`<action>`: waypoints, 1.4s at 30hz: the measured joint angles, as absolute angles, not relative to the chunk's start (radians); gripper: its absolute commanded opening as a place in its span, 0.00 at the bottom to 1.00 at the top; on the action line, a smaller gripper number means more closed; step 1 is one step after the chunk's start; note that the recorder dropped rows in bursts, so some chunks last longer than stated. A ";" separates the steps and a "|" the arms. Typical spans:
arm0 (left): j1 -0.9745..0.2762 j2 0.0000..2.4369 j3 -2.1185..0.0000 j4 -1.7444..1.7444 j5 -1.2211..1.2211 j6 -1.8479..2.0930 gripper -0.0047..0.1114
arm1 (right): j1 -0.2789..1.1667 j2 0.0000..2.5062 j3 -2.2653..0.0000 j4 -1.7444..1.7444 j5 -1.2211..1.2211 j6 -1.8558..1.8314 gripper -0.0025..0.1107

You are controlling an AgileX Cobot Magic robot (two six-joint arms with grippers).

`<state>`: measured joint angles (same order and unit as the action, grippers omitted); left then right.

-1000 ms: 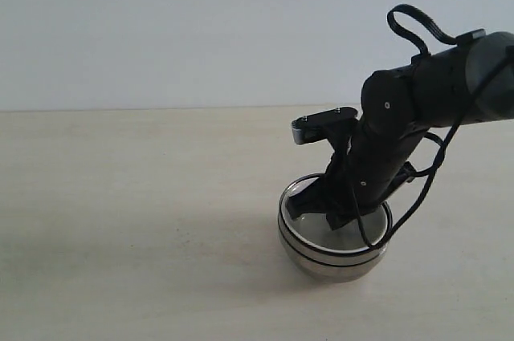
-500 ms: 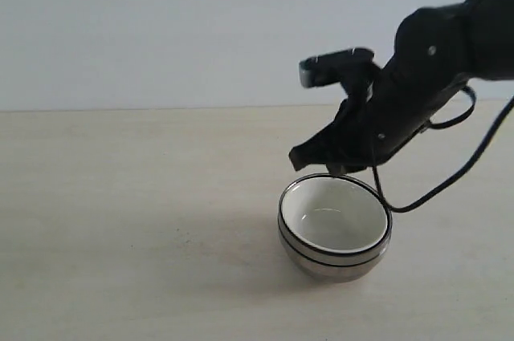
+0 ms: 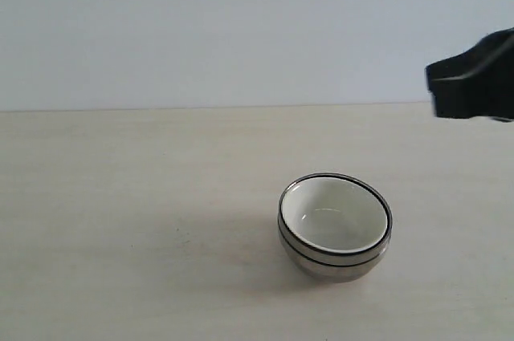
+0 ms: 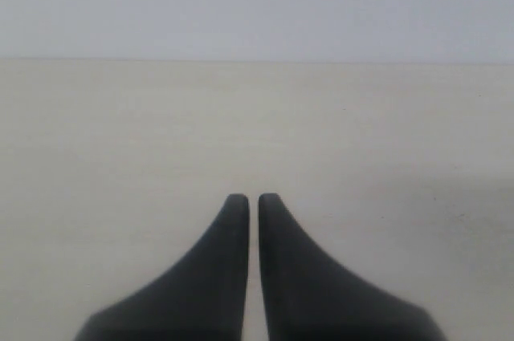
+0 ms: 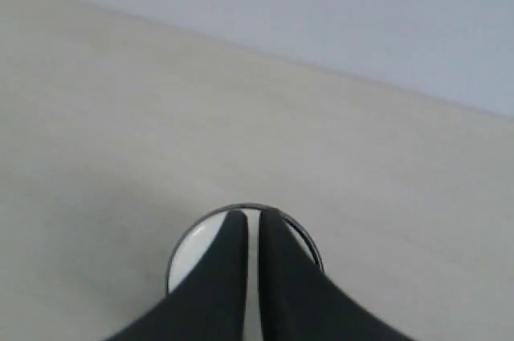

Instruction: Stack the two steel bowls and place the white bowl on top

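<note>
Stack looks done, right arm well clear of the bowls

The white bowl [image 3: 333, 217] sits in the top of the steel bowls [image 3: 333, 265], and the whole stack stands on the desk [image 3: 120, 196] right of centre, rims looking level. The right arm [image 3: 474, 76] hangs high at the edge, well apart from the stack. The right fingers [image 5: 241, 221] are narrow, only a slit between them, holding nothing, with the white bowl showing below their tips in the wrist view. The left fingers [image 4: 239, 205] are just as narrow and empty, over bare desk with no bowl near. By the look of it only the retreat remains. It is best done up and away, fingers drawn in, with no low sweep across the rim, since a glossy bowl on smooth steel would likely rock or slide at a nudge
</note>
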<state>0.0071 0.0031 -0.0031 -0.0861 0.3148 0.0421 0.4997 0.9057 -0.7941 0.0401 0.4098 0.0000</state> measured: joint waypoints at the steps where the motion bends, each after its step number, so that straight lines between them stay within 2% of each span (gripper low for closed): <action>1: 0.007 0.003 -0.003 -0.086 0.315 0.042 0.07 | 0.500 0.830 -0.763 0.036 0.390 0.000 0.02; 10: 0.007 0.003 -0.003 -0.086 0.315 0.042 0.07 | 0.500 0.384 -0.695 0.007 0.434 -0.057 0.02; 20: 0.007 0.003 -0.003 -0.086 0.315 0.042 0.07 | 0.500 0.030 -0.695 -0.079 0.459 -0.051 0.02; 25: 0.007 0.003 -0.003 -0.086 0.315 0.042 0.07 | 0.474 0.002 -0.705 -0.331 0.545 0.165 0.02; 28: 0.007 0.003 -0.003 -0.086 0.315 0.042 0.07 | 0.431 0.002 -0.703 -0.368 0.552 0.233 0.02; 36: 0.007 0.003 -0.003 -0.086 0.315 0.042 0.07 | 0.293 0.002 -0.686 0.007 0.456 0.046 0.02; 42: 0.007 0.003 -0.003 -0.086 0.315 0.042 0.07 | 0.182 0.002 -0.652 0.136 0.429 -0.030 0.02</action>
